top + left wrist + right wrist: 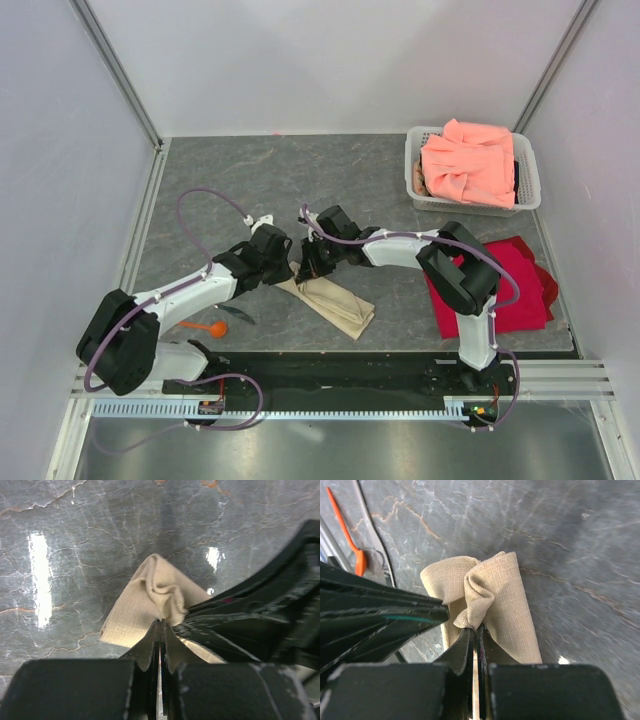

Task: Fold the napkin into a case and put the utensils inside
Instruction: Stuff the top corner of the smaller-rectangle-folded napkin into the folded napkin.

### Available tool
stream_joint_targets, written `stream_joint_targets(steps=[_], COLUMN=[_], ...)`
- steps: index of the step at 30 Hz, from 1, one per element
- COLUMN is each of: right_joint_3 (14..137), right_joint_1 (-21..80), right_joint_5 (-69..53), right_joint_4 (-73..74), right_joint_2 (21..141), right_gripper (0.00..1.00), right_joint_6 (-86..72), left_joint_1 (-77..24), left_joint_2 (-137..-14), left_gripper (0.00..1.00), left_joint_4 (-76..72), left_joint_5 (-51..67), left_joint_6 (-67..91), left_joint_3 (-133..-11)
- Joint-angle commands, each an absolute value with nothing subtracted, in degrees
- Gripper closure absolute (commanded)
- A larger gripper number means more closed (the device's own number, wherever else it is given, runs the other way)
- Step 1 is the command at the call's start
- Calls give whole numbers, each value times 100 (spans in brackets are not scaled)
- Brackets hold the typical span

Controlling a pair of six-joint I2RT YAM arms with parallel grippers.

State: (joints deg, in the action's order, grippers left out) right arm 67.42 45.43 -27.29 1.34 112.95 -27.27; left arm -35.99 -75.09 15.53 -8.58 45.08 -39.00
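Observation:
The beige napkin (332, 303) lies folded into a narrow strip at the table's middle front, its upper left end bunched. My left gripper (291, 268) and right gripper (304, 265) meet tip to tip over that end. In the left wrist view the jaws (161, 623) are shut, pinching a pucker of the napkin (142, 605). In the right wrist view the jaws (476, 628) are shut on a folded corner of the napkin (507, 592). The orange spoon (207, 327) (349, 532) and a thin dark utensil (376, 535) lie left of the napkin.
A white basket (527, 170) holding a salmon-pink cloth (468, 162) stands at the back right. A bright red cloth (510, 285) lies under the right arm's elbow. Grey walls enclose the table on three sides.

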Motion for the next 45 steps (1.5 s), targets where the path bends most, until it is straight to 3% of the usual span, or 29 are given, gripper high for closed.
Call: stream_joint_targets(steps=[1,7,8,11,18,30,38,45], right_joint_3=[6803,6741,6724,6627,6574,6609,6978,7128], right_joint_1=[4684,4702,4667,4588,4447,4316,4245,4306], right_joint_5=[-3251,-3331,-3288,-3287,-3322,-3314,-3357,-3507], right_joint_4=[-219,-545,-519,-414,-106,130,97,-237], right_joint_2=[11583,11664,11602,11400,11145,10863,11179,11364], right_gripper=[100,97,89,77,73,54,55,70], right_joint_6=[-3013,-3235,-3191,-3112,-2892,-2716,-2759,-2944], left_joint_1=[-3551,-3551,-3551,-3533,-3480,-3463,-3463,-3472], left_joint_2=[-7391,-7444,-7436,-7392,-7216,-7207,-7111,-7137], left_gripper=[98,98,98,98,98,98,98,98], left_joint_4=[1239,1274,1301,1318,1345,1371,1397,1397], left_joint_5=[-782,-747,-764,-817,-826,-809,-844,-800], left_joint_6=[4676,4729,4720,4720,4711,4702,4693,4702], left_joint_3=[-3946,-3920,-3920,-3841,-3709,-3700,-3691,-3709])
